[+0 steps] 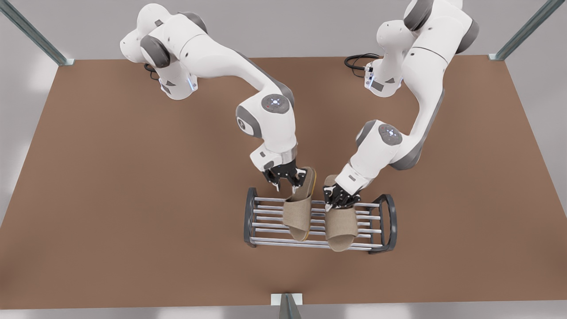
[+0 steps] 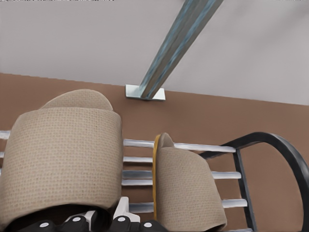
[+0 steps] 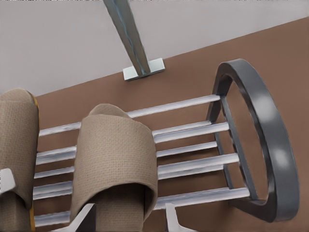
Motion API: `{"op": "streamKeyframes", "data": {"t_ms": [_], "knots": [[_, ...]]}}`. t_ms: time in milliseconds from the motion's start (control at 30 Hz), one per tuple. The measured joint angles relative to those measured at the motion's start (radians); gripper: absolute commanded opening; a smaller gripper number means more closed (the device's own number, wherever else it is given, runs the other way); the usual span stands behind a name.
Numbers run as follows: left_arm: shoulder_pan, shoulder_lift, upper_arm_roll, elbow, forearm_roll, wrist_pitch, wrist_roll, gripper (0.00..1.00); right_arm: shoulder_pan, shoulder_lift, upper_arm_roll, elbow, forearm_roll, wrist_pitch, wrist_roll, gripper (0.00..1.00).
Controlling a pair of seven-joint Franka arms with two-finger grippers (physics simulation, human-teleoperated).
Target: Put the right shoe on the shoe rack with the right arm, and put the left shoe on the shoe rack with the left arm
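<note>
Front view: two Franka arms meet over the shoe rack (image 1: 266, 242) on the brown table (image 1: 133, 199); we see both tan slippers already on its silver bars, side by side between the dark end frames.

The right gripper (image 1: 285, 177), on the front view's left, sits at the heel of the right shoe (image 1: 297, 215); in the right wrist view its fingers (image 3: 84, 218) stand spread to either side of that heel, so we read it as released. This shoe lies tilted, heel up past the back bar and its yellow sole edge showing.

The left gripper (image 1: 339, 198), on the front view's right, rests on the heel of the left shoe (image 1: 341, 228), which lies flat with its toe over the front bar; whether it grips or has let go we cannot tell.

We judge the placing nearly done; to finish well, each arm should let go fully and lift straight up and back, clear of the straps; a sideways drag could pull a slipper off the bars or knock it into its neighbour.
</note>
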Motion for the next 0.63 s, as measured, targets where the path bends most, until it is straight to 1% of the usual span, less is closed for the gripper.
{"op": "streamKeyframes", "data": {"t_ms": [300,367,400,433,467,500,567,633], "knots": [[-0.015,0.003,0.001,0.0,0.023,0.028,0.042,1.0,-0.029,-0.01,0.003,-0.002,0.0,0.023,0.034,1.0],[-0.015,-0.038,0.013,-0.003,0.033,0.02,0.036,1.0,-0.143,-0.083,0.004,-0.004,0.092,-0.028,-0.006,1.0],[-0.014,-0.104,0.039,-0.004,0.037,-0.022,0.034,1.0,-0.233,-0.163,0.002,-0.037,0.138,-0.078,-0.044,1.0],[-0.011,-0.174,0.078,0.046,0.039,-0.136,0.041,1.0,-0.314,-0.246,0.0,-0.067,0.172,-0.139,-0.086,1.0],[-0.003,-0.207,0.107,0.133,0.041,-0.286,0.056,1.0,-0.387,-0.346,-0.001,-0.135,0.196,-0.2,-0.131,1.0],[0.008,-0.221,0.127,0.187,0.043,-0.436,0.075,1.0,-0.463,-0.437,-0.001,-0.209,0.213,-0.261,-0.179,1.0],[0.015,-0.22,0.164,0.265,0.046,-0.697,0.112,1.0,-0.551,-0.512,-0.002,-0.256,0.223,-0.384,-0.269,1.0],[0.016,-0.218,0.178,0.289,0.048,-0.886,0.145,1.0,-0.594,-0.53,0.0,-0.266,0.228,-0.485,-0.35,1.0]]}}
